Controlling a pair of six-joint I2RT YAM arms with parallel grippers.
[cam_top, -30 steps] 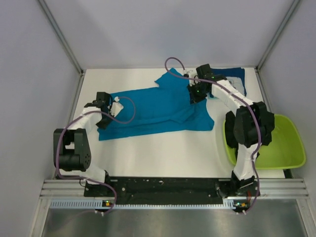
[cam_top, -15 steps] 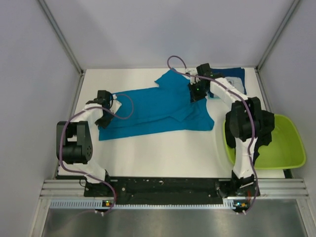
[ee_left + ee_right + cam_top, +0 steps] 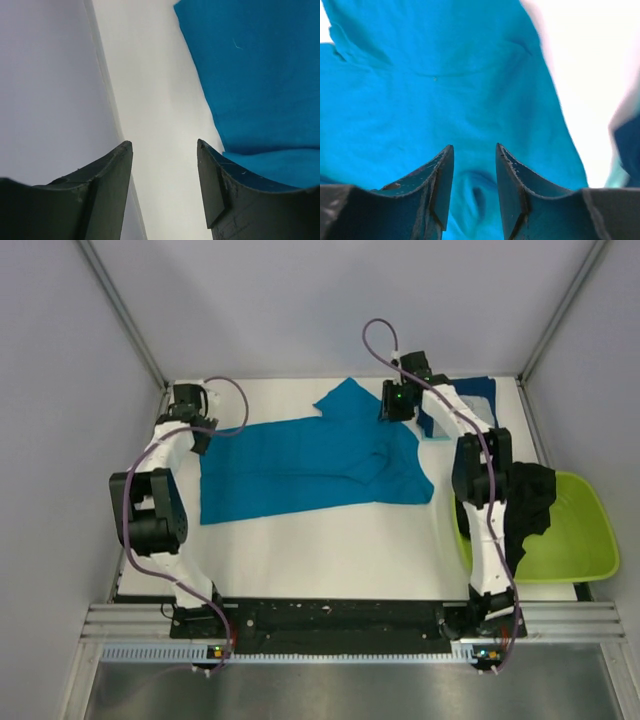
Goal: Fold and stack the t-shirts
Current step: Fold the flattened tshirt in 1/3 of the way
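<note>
Left gripper (image 3: 164,145) open beside the teal shirt (image 3: 300,460), right gripper (image 3: 474,147) open above it. Shirt lies mid-table (image 3: 330,550), long axis from 9 to 3 o'clock, one sleeve toward 12, wrinkled near 3.

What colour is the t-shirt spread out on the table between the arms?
The t-shirt is plain teal-blue, clearest in the top external view.

arms (image 3: 165,452): white shells, black joints | cables (image 3: 366,332): purple (looping) | end effector fingers (image 3: 105,180): dark, scuffed
</note>
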